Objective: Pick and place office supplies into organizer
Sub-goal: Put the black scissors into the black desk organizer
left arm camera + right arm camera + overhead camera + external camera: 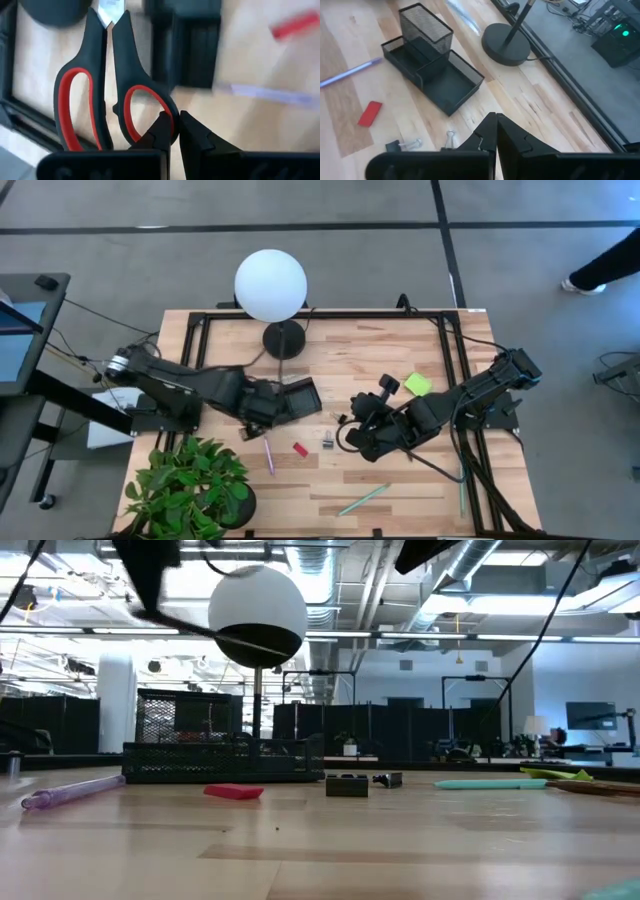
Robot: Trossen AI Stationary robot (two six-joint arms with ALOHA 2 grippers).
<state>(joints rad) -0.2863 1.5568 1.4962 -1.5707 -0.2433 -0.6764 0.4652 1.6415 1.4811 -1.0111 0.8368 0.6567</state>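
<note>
Left gripper (172, 131) clamped one scissors (102, 85) handle loop beside organizer (297, 398) (carry step); next: lower into a compartment. Right gripper (495, 131), jaws together, waited at 3 o'clock.

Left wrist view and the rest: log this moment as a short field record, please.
left gripper: shut on one handle loop of the red-and-black scissors, beside the black mesh organizer
right gripper: shut, empty, above the wooden table
organizer contents: none visible
loose on table: purple pen, small red block, black binder clips, lime-green sticky-note pad, light-green pen
</note>
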